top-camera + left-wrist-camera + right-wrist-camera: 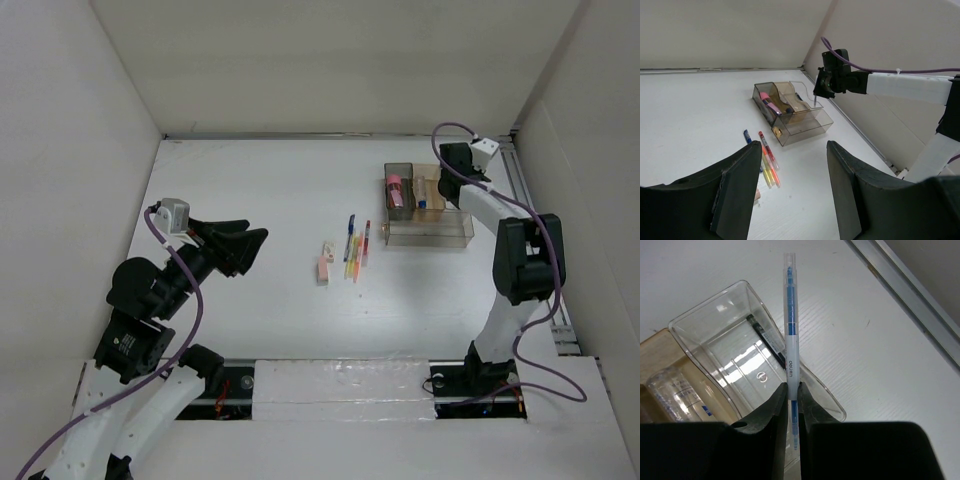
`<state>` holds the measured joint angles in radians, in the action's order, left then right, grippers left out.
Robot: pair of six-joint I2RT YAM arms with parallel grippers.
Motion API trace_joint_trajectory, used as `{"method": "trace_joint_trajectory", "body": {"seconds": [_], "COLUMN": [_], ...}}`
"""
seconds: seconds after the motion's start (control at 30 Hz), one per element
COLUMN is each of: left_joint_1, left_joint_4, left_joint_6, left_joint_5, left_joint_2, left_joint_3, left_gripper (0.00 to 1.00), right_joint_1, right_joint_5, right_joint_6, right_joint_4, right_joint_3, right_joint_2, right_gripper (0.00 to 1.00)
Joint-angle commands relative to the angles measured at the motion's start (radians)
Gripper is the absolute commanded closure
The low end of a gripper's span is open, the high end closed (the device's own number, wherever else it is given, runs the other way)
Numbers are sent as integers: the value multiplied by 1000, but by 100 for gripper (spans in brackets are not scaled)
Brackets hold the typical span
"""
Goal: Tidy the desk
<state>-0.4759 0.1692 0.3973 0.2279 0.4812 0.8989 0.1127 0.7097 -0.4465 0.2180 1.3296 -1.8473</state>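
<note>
Pen (791,340) stands pinched in right jaws, lower end visible.

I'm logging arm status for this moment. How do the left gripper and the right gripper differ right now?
The left gripper is open and empty; the right gripper is shut on a blue pen. The left gripper hangs over a bare part of the desk on its left side; the right gripper is at the clear tray on the far right. Both have black two-finger jaws.
</note>
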Motion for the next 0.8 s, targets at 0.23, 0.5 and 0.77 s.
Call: {"method": "trace_joint_trajectory", "body": {"seconds": [0.23, 0.5, 0.77], "left_joint_1": [-3, -3, -3], "left_joint_4": [-39, -40, -37], "left_joint_6": [-14, -14, -14], "left_joint_5": [4, -1, -2], "left_joint_2": [8, -1, 7], "left_joint_3": [6, 6, 8], "left_gripper": [49, 49, 49], "right_joint_1": [41, 61, 52], "right_joint_5": [62, 19, -15], "right_joint_6": [63, 62, 9], "right_joint_4": [-80, -22, 46], "right_joint_3": [42, 75, 125], "right_joint_2": [-33, -69, -18], "right_gripper": [99, 87, 58]}}
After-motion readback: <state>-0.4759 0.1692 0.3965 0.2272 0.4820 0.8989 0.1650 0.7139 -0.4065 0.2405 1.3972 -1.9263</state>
